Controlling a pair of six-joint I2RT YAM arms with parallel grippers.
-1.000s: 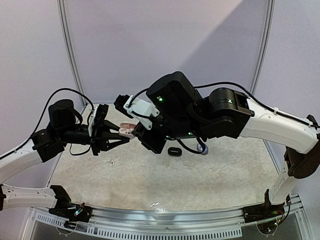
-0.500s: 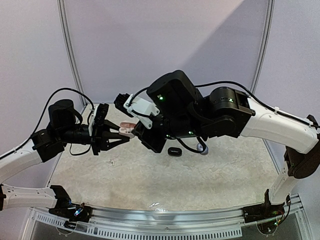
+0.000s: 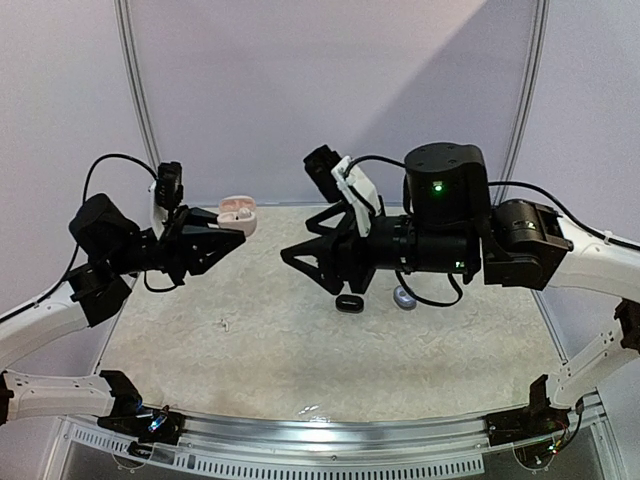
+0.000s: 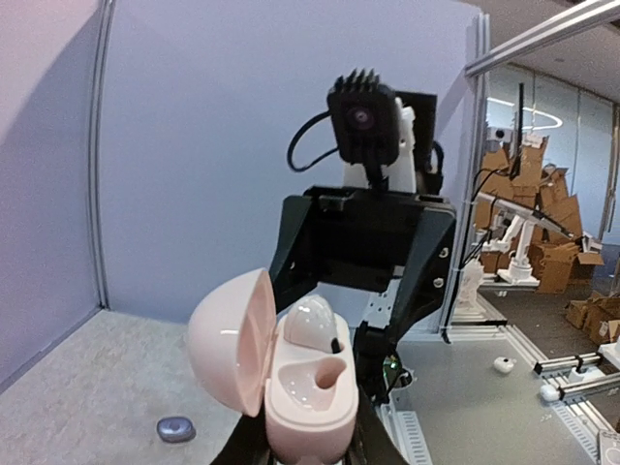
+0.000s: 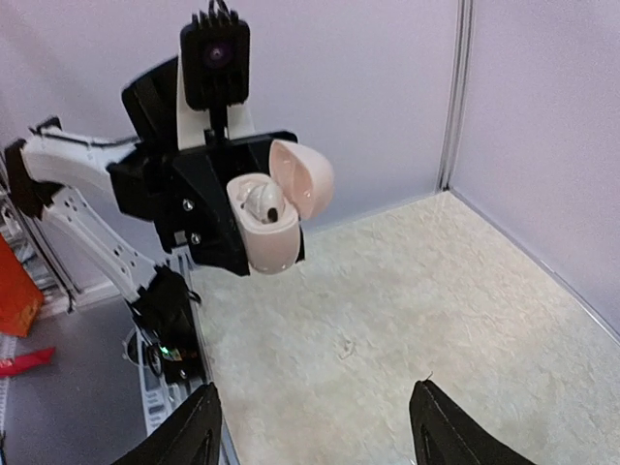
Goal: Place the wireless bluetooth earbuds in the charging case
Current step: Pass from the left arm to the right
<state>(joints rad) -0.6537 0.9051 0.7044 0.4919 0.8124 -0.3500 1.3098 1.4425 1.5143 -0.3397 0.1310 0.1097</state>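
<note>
Above the table (image 3: 300,350), left fingers (image 3: 212,240) clamping open pink charging case (image 4: 305,407), white earbud (image 4: 310,323) inside, right fingers (image 5: 194,434) spread, empty.

The left arm (image 3: 35,318) and right arm (image 3: 590,255) have white shells, black joints and looping black cables (image 3: 118,156); the left gripper (image 3: 235,226) and right gripper (image 3: 300,245) are black.
</note>
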